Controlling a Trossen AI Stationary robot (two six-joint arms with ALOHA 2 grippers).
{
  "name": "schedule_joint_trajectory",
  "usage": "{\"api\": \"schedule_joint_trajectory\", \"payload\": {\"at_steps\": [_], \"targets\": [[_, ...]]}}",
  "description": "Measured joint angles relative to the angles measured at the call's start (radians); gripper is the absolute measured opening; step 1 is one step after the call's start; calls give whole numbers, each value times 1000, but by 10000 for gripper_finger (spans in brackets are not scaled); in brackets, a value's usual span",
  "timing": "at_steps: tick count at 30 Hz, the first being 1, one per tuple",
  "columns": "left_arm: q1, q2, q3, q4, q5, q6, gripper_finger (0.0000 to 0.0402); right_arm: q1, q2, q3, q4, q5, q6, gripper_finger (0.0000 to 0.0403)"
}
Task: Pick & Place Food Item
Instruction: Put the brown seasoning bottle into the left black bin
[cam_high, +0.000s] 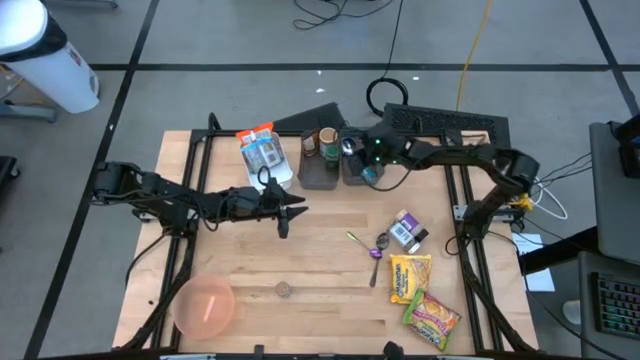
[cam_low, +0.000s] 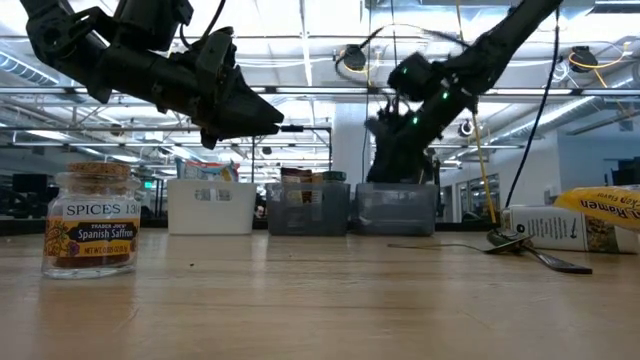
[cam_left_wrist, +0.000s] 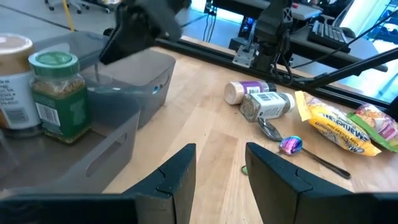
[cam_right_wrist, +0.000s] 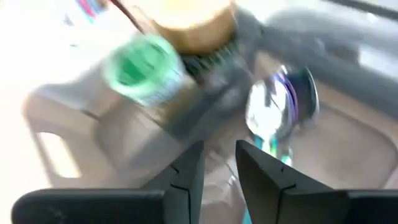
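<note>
Spoon (cam_right_wrist: 273, 115) in grey bin (cam_high: 358, 172) beneath right tool (cam_high: 366, 160), fingers slightly apart; left tool (cam_high: 297, 212) likewise, over bare tabletop (cam_high: 320, 260).

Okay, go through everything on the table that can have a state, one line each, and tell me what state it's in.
Left gripper: open, empty, above bare wood.
Right gripper: slightly open, over the grey bins.
Green-lidded spice jar: upright, lid on, in grey plastic bin.
Cork-topped saffron jar: upright, closed.
Purple-lidded bottle: lying on its side.
Yellow ramen packet: lying flat, sealed.
Pink bowl: upright, empty.
</note>
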Motion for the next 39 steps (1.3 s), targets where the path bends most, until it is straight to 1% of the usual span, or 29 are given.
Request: {"api": "schedule_joint_trajectory", "payload": {"at_steps": [4,8,12,15,17,22,25,27,30,34,39], "targets": [[9,0,0,37,1,12,147,28,-88,-1,60,-60,-53,95],[26,0,1,57,1,15,147,89,-177,-11,95,-129,-105,105],[41,0,1,57,2,14,147,178,-251,-65,109,-132,-110,109],[44,0,1,58,2,9,147,267,-280,-152,217,-132,-110,108],[44,0,1,64,2,0,147,334,-282,-231,349,-132,-109,106],[25,0,1,72,4,-19,147,492,-245,-422,801,-129,-99,107],[3,0,1,72,27,-20,147,554,-216,-503,1018,-128,-109,107],[-13,0,1,80,59,-20,147,583,-202,-539,1117,-128,-113,105],[-45,0,1,111,102,-32,147,616,-183,-577,1156,-127,-112,104],[-91,0,1,180,107,-56,147,641,-156,-582,1158,-122,-145,107],[-137,0,3,240,65,-49,147,682,-107,-583,1154,-119,-29,104]]}}
